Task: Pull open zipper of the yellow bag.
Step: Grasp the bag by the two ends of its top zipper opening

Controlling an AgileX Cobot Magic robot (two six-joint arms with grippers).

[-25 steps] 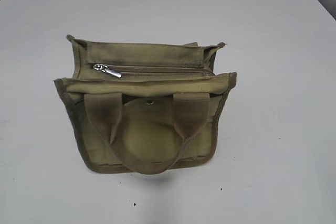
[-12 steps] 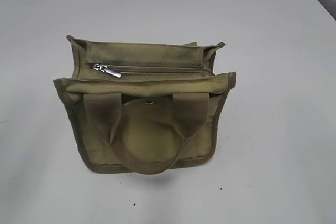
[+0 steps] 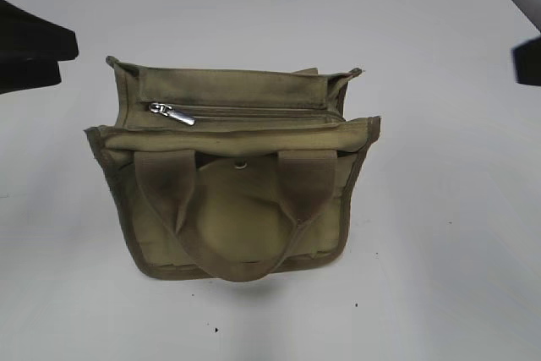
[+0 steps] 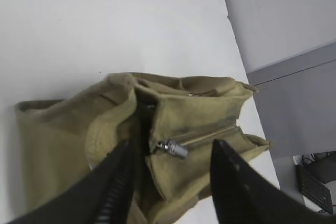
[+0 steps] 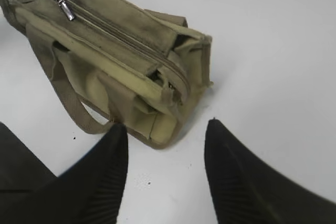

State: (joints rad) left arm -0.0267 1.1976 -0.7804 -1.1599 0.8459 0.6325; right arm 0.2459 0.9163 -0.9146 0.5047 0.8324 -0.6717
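Overhead, both jaws gape empty above the yellow bag point(image 3: 232, 175) on a white table point(image 3: 439, 234).

Left black ribbed-finger gripper point(image 4: 170, 182) with jaws spread and nothing between them, right black ribbed-finger gripper point(image 5: 165, 174) likewise parted and empty, both dark arms just entering at the desk's left and right edges

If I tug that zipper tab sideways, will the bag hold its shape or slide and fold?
The bag looks like soft canvas with sagging, creased walls, so it will probably fold. Nothing pins it to the table, so it may slide. The metal tab looks small and possibly slippery.
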